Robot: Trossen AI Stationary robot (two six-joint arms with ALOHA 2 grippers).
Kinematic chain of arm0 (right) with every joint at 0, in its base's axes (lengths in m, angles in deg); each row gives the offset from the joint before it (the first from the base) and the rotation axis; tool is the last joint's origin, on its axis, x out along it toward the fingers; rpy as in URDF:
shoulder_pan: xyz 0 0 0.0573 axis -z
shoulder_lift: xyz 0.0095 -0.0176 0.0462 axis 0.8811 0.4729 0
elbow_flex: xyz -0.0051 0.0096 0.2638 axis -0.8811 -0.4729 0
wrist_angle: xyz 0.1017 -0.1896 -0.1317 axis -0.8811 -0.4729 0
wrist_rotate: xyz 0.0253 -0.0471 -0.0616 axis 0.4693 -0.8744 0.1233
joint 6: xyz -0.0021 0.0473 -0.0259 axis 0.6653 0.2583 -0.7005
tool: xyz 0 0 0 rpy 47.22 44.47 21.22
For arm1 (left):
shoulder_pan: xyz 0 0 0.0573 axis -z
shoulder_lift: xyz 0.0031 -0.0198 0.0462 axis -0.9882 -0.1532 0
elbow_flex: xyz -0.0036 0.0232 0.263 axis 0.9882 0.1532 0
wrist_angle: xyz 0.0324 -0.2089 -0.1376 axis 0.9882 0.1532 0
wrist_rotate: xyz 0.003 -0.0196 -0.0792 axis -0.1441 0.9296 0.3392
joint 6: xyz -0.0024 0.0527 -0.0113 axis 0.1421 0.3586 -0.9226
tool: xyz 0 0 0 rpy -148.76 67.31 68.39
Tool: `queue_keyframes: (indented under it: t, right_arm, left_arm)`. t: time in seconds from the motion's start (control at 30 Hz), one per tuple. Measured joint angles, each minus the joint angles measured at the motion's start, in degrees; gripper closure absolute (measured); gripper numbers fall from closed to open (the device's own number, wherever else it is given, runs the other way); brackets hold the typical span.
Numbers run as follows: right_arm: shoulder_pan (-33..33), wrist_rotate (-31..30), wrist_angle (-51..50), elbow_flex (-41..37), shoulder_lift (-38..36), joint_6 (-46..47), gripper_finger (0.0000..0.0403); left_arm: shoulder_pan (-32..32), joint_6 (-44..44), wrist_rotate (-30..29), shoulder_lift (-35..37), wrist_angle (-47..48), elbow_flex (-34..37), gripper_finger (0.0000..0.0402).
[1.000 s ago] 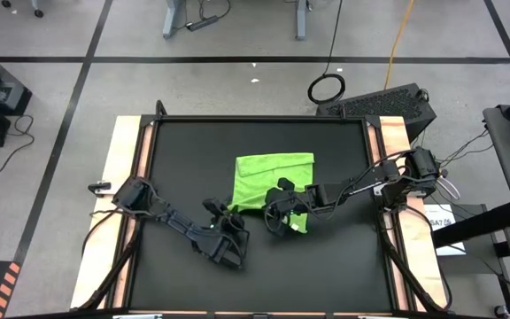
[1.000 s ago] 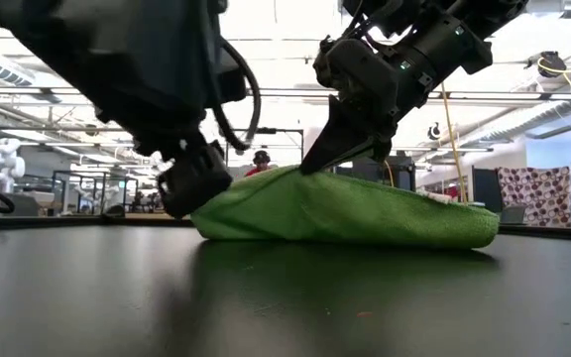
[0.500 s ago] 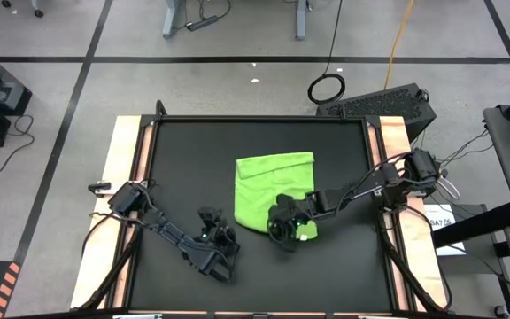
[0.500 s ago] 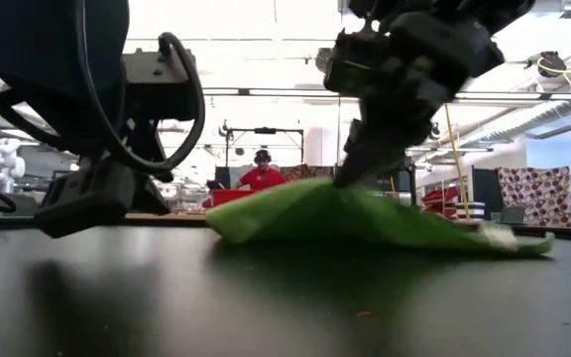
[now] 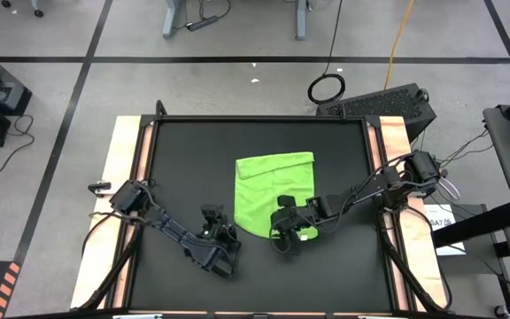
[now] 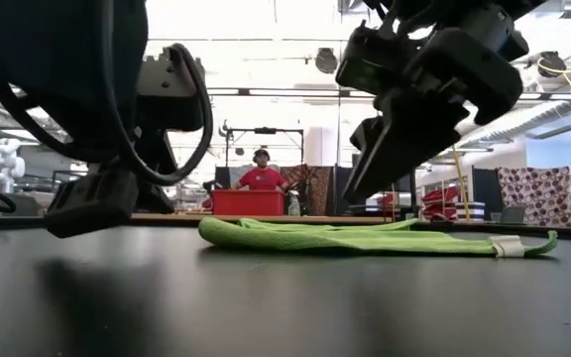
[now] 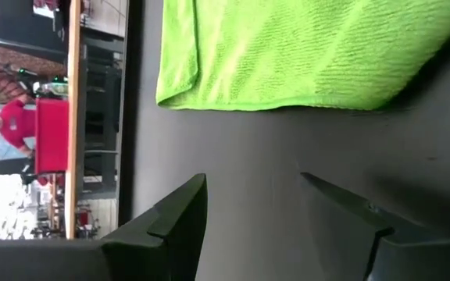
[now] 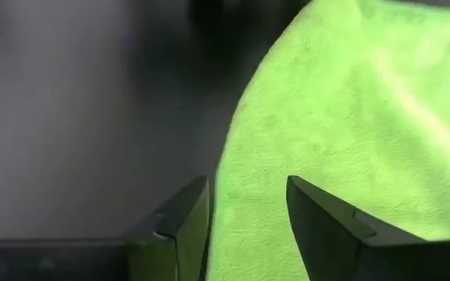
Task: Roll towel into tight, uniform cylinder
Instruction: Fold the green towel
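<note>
Lying flat and unrolled on the black table top [image 5: 175, 168], the small lime-green soft cloth towel [image 5: 274, 183] sits a little toward the right edge of the surface, between the far edge and the middle. In the low view the towel [image 6: 365, 238] is a thin flat layer on the mat, with its tiny white tag [image 6: 509, 246] at one end. One border along its far side looks turned over in a narrow fold.

Over the towel's near corner hovers the right gripper [image 5: 289, 237], its dark arm reaching in from the right edge of the table. The right wrist view shows its two dark fingers [image 8: 186, 215] spread apart with green cloth [image 8: 350, 117] below and between them, nothing pinched. In the low view this gripper [image 6: 390, 159] hangs clear above the cloth, not touching it.

The left gripper [image 5: 222, 251] is near the middle of the surface, left of centre, just beside the towel's near left corner but apart from it. Its fingers [image 7: 182, 215] stand released over bare black mat, with the towel's edge [image 7: 303, 55] ahead of them.

Beyond the table, the low view shows a person in a red top [image 6: 263, 177] behind a red bin [image 6: 249, 201].
</note>
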Motion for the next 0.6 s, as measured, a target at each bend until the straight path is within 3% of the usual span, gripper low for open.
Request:
queue_keyframes:
  t: [0.27, 0.4, 0.5, 0.6]
  right_arm:
    - [0.2, -3.4, 0.9, 0.0, 0.0, -3.7, 0.0271]
    - [0.4, -3.4, 0.7, 0.0, 0.0, -4.0, 0.0283]
    - [0.6, -3.3, 0.7, 0.0, 0.0, -5.0, 0.0288]
    - [0.9, -3.2, 0.9, 0.0, 0.0, -5.4, 0.0289]
  left_arm:
    - [-0.9, -1.2, -4.9, 1.0, -6.8, 5.3, 0.0197]
    - [-0.8, -1.4, -3.5, 4.0, -15.9, 7.9, 0.0197]
    - [0.0, 5.6, -2.1, 6.3, -26.1, 7.8, 0.0197]
    - [-0.1, 8.6, 1.3, 7.3, -28.7, 7.9, 0.0197]
